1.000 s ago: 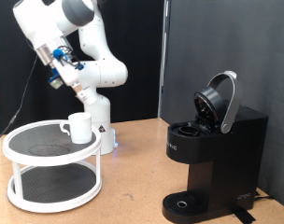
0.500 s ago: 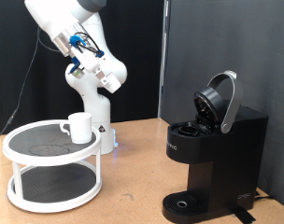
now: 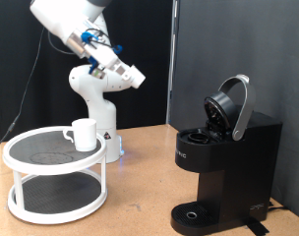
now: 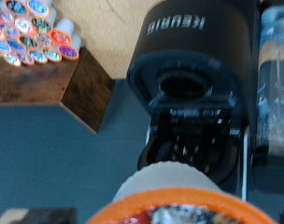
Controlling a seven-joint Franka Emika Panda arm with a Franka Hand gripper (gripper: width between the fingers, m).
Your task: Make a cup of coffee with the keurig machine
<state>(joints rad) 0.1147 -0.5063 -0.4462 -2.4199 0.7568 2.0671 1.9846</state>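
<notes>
In the exterior view the black boxy plastic keurig machine stands at the right end of the wooden tabletop near its front edge, its rounded hinged lid tipped up and the pod chamber exposed; it looks heavy and rigid, best worked by its lid, not lifted. The small plain white ceramic cup sits on the top tier of a white two-tier round stand at the left end of the tabletop; it looks light, stiff, smooth and breakable, and its side handle or rim seems the surest place to take it. The gripper hangs high above the middle of the tabletop, well apart from both cup and machine, tilted toward the machine. In the wrist view the machine lies well beyond the gripper with its open chamber facing the camera, and a small white pod with an orange lid fills the near edge, seemingly clenched between the fingers, whose tips just show at the bottom left and right edges. A heap of colourful pods lies on a wooden surface in one corner.
</notes>
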